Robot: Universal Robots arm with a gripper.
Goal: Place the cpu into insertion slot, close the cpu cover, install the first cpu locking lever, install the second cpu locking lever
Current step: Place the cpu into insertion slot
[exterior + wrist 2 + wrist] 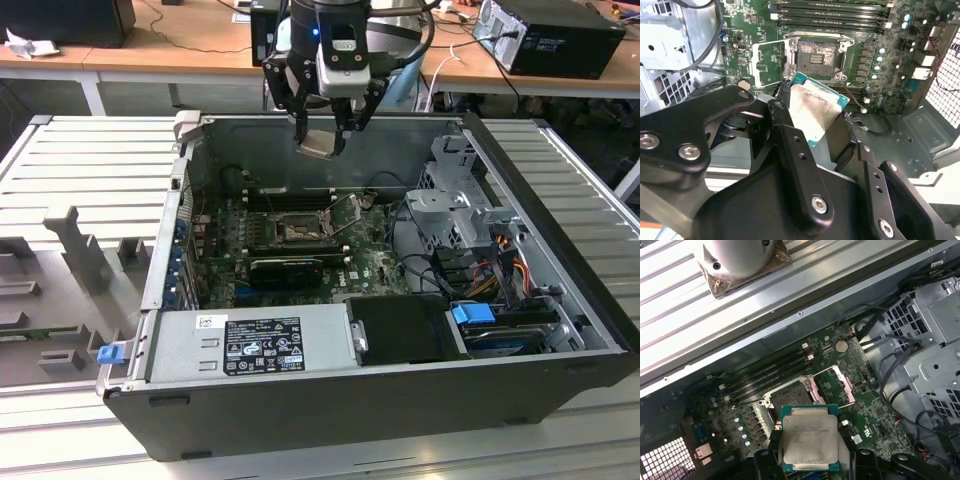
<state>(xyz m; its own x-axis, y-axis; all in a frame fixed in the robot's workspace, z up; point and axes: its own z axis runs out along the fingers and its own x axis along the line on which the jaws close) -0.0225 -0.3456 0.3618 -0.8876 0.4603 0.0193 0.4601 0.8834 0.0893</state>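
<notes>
Gripper (pixel 322 140) status: clamped on the cpu (pixel 316 148), with a black finger (pixel 782 131) pressed against each of two opposite edges. In the exterior view, the chip hangs in the air over the open computer case (pixel 400 405), near its far wall, clear of the board below and slightly tilted. In both wrist views, its silvery face is turned toward the cameras and a green border shows around it.

Insertion slot (pixel 790 396) status: contact field exposed inside the black rim. It sits on the green motherboard (pixel 875 80), below the held chip and not touching it. The cpu cover (pixel 844 385) is swung open and lies off the socket on the side toward the drive cage (pixel 455 210), with green board visible through its window. The locking levers are released.

Surroundings: long black memory slots (pixel 830 12) run just beside the socket. A round coin cell (pixel 841 345) sits on the board near the open cover. The power supply (pixel 250 342) lies along the near wall of the case. The case rests on a ribbed metal table (pixel 90 160).
</notes>
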